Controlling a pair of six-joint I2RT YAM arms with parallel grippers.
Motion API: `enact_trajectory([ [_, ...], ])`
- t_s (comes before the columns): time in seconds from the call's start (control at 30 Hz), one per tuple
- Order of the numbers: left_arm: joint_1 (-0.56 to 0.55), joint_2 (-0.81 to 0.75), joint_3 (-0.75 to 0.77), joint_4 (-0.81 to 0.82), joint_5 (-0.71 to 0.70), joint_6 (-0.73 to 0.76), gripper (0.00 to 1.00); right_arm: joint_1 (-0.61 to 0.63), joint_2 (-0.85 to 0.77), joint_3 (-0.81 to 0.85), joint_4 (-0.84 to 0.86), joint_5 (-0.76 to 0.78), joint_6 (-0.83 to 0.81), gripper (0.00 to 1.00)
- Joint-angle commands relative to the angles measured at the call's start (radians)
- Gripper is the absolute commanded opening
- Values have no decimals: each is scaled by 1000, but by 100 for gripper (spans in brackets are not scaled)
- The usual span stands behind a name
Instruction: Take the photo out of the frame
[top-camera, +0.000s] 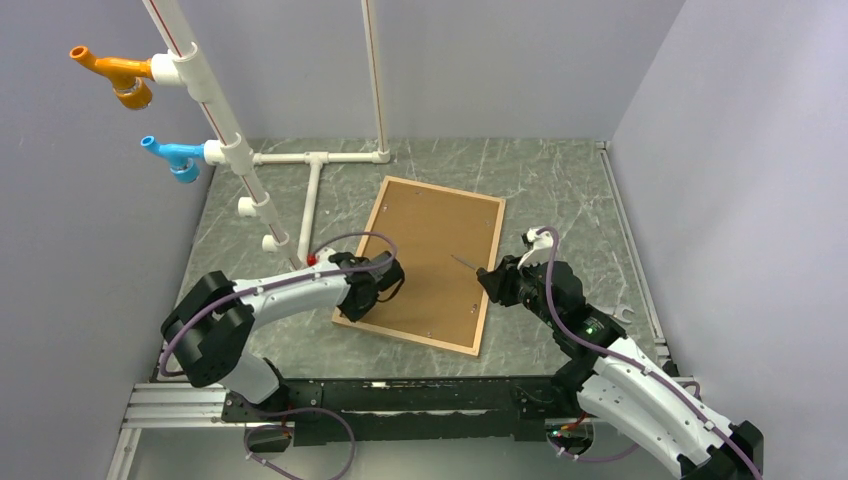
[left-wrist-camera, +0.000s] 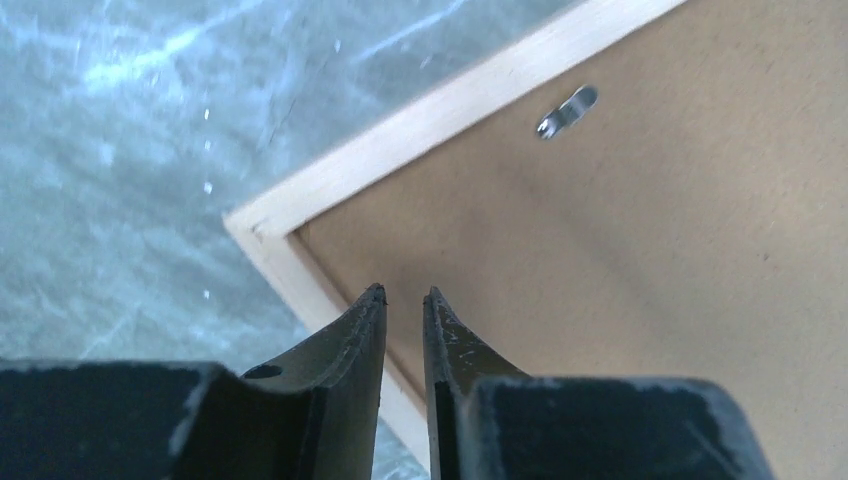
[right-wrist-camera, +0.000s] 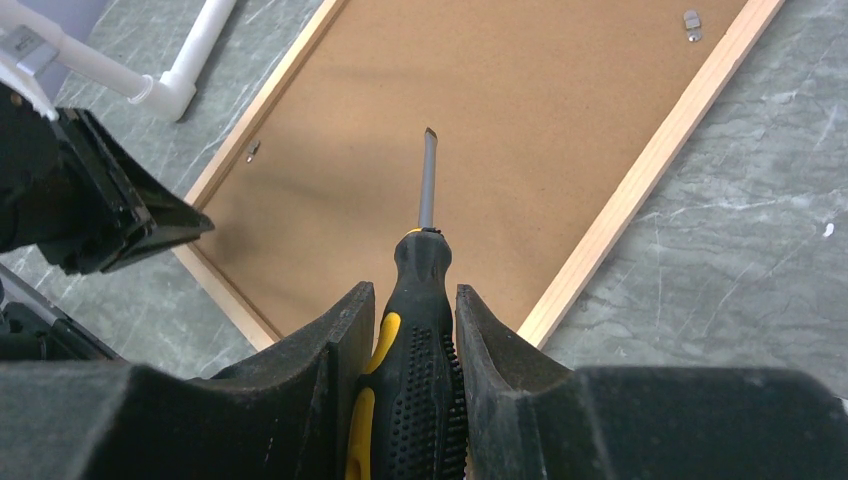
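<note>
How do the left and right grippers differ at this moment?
The left gripper is empty, jaws nearly together; the right gripper is clamped on a screwdriver. The left gripper hangs over a corner of the frame; the right gripper sits at its opposite long edge, blade over the brown back. Both aim at the frame.

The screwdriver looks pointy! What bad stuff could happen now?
1. The screwdriver, held by the right gripper, points at the photo's brown back. Pushed down there, it might scratch or poke it.
2. A metal clip sits on the back beside the frame. Prying before turning it might bend the back.
3. The left gripper hangs by the frame's corner, gripping nothing, so the frame might slide.
</note>
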Motion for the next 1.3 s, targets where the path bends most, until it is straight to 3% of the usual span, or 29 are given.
enact_trajectory([
  [0.0, 65, 12, 11, 95, -37, 209, 25, 2, -9, 18, 35, -14, 4, 0],
  [0.2, 78, 1, 55, 124, 67, 320, 49, 2, -6, 15, 41, -15, 3, 0],
  [0.4, 63, -34, 86, 9, 187, 171, 67, 2, 6, 13, 50, -19, 3, 0],
  [0.5, 41, -71, 80, -41, 221, 63, 81, 2, 10, 10, 53, -26, 6, 0],
  [0.57, 34, -104, 45, -22, 272, -6, 84, 1, 15, 7, 57, -31, 8, 0],
  [0.87, 29, -174, -122, 108, 410, -313, 78, 1, -3, 14, 38, -34, 7, 0],
  [1.27, 26, -45, -130, 128, 413, -404, 60, 2, -21, 2, 26, -37, 12, 0],
])
